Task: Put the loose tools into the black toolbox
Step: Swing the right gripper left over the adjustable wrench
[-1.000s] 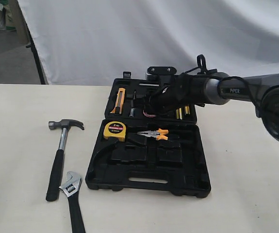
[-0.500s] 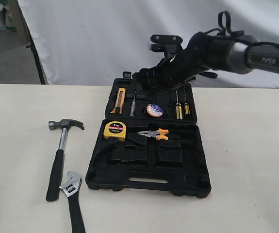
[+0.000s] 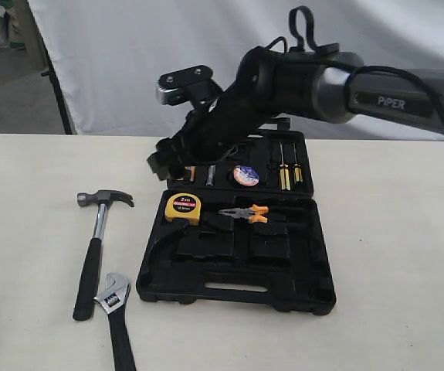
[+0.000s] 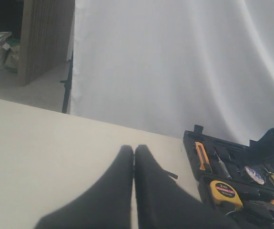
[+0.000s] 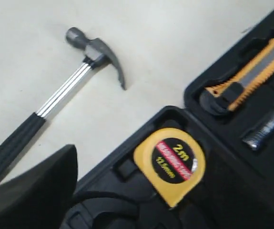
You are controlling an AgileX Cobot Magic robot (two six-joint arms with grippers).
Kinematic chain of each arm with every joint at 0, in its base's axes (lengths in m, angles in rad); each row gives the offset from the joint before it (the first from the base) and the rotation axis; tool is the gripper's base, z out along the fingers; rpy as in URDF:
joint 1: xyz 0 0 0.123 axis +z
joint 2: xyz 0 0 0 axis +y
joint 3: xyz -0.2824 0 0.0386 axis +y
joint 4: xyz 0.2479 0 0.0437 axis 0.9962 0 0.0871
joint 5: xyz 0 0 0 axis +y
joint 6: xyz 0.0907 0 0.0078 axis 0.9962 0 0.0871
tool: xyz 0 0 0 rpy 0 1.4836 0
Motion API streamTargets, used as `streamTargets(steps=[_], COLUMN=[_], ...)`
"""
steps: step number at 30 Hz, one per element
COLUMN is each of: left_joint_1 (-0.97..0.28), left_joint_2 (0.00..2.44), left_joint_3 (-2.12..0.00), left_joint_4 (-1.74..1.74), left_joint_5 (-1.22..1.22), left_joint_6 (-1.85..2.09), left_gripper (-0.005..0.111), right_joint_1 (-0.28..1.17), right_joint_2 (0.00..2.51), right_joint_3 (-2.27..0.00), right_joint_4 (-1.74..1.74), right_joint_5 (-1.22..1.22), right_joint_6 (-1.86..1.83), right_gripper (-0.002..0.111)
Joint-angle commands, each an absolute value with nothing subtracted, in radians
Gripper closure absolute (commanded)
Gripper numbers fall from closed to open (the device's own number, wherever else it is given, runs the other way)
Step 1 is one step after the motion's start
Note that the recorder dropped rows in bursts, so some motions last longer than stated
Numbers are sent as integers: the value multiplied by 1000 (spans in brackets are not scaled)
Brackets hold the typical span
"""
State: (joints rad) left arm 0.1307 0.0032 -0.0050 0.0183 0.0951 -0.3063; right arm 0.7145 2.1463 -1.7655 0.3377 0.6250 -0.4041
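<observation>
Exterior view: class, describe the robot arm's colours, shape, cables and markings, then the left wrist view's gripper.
The right arm is a thick black tube with a grey metallic band and white PIPER lettering. A black cable loops above it, and a silver-topped black block sits near the wrist. The left gripper has two matte black tapering fingers.

Open table surrounds the hammer; wrench flanks its handle.
</observation>
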Motion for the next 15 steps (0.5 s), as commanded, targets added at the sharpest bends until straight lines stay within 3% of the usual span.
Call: streamTargets(steps=[1, 15], left_joint_1=[156, 156], left_joint_2=[0, 0], left_joint_3=[-8, -8], left_joint_4=[23, 23], left_joint_5=[88, 88], left_joint_6=[-311, -311], left_gripper=[106, 106], right_joint_1=[782, 938], right_joint_2=[2147, 2147], right_joint_3=[-1767, -1767], right_joint_4=[331, 331], right_joint_5=[630, 686], right_joint_6=[-435, -461], right_gripper=[38, 38])
